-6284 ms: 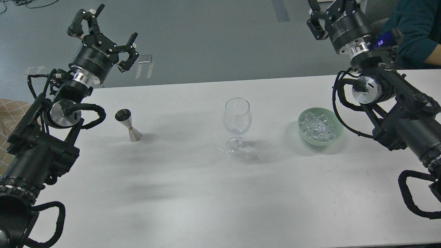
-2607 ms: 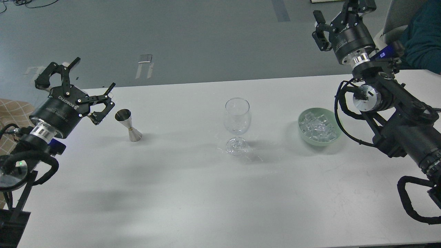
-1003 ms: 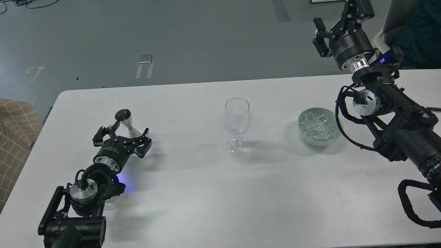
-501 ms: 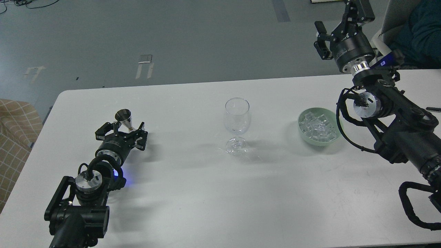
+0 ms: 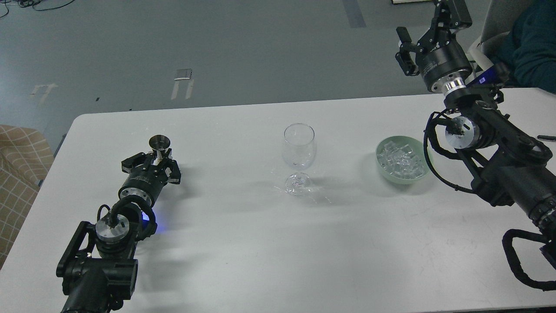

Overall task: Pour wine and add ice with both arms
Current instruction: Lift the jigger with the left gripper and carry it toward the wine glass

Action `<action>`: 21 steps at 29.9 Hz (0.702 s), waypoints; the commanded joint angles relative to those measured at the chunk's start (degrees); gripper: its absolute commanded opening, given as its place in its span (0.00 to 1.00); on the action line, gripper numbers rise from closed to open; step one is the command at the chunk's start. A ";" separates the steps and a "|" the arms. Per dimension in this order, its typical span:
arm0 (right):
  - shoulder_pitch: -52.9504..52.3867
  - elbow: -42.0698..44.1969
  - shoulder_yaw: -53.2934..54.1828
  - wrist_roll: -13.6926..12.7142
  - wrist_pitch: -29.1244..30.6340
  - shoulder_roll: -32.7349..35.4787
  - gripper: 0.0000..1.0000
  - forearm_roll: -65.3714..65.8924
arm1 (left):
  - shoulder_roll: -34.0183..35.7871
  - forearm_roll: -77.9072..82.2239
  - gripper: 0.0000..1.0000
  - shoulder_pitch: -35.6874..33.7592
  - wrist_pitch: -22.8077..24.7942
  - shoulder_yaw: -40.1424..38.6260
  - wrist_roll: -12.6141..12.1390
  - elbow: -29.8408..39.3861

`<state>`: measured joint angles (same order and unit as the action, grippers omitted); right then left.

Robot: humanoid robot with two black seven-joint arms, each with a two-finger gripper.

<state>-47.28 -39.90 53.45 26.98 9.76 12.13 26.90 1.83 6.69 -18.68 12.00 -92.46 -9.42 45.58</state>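
Note:
A small steel jigger (image 5: 159, 144) stands on the white table (image 5: 243, 243) at the left. My left gripper (image 5: 155, 162) lies low over the table and its fingers are closed around the jigger's narrow waist. A clear stemmed wine glass (image 5: 299, 150) stands empty at the table's middle. The ice (image 5: 400, 159), a heap of clear cubes, fills a pale green bowl (image 5: 423, 173) to the right. My right gripper (image 5: 425, 27) is open and empty, raised high beyond the table's far right edge, well above and behind the bowl.
A person in a teal sleeve (image 5: 527, 34) sits beyond the far right corner, close to my right arm. A checked tan seat (image 5: 19, 161) stands off the table's left edge. Grey floor lies beyond the far edge.

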 commanded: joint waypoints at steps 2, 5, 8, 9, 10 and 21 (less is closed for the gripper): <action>0.00 0.09 0.08 0.00 0.00 0.18 1.00 0.00 | -0.25 -0.10 0.11 0.04 1.36 -0.09 -0.24 -0.14; 0.09 0.09 -0.01 0.00 0.00 0.18 1.00 0.00 | -0.25 -0.18 0.05 -0.04 1.36 -0.18 0.02 -0.14; 0.09 0.09 -0.01 0.00 0.00 0.18 1.00 0.00 | -0.34 -0.27 0.02 -0.31 1.27 -0.27 0.02 0.47; 0.09 0.09 -0.01 0.00 0.00 0.18 1.00 0.00 | -0.42 -0.27 0.02 -0.31 1.27 -0.18 0.02 0.65; 0.17 0.09 -0.01 0.00 0.00 0.18 1.00 0.00 | -0.68 -0.36 0.02 -0.57 1.10 -0.18 -0.07 1.00; 0.52 0.00 -0.01 0.00 0.00 0.18 1.00 0.00 | -0.16 -0.45 0.02 1.71 -7.77 1.49 -2.35 17.08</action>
<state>-46.86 -39.94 53.45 26.98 9.76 12.40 26.90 1.64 6.24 -17.77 6.36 -91.81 -10.94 58.96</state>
